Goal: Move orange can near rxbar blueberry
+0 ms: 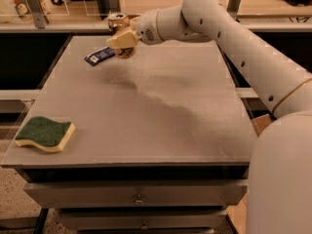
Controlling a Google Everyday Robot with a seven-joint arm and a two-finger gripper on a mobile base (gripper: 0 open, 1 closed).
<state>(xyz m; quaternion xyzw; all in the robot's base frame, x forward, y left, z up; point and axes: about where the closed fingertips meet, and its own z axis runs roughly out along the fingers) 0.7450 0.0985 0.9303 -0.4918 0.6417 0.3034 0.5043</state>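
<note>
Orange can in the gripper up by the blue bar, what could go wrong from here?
The gripper holds the orange can over the far end of the table, close beside the rxbar blueberry. Lowered slightly off, the can could land on the wrapper and tip. The table's back edge is near, so a tipped can might roll off.
</note>
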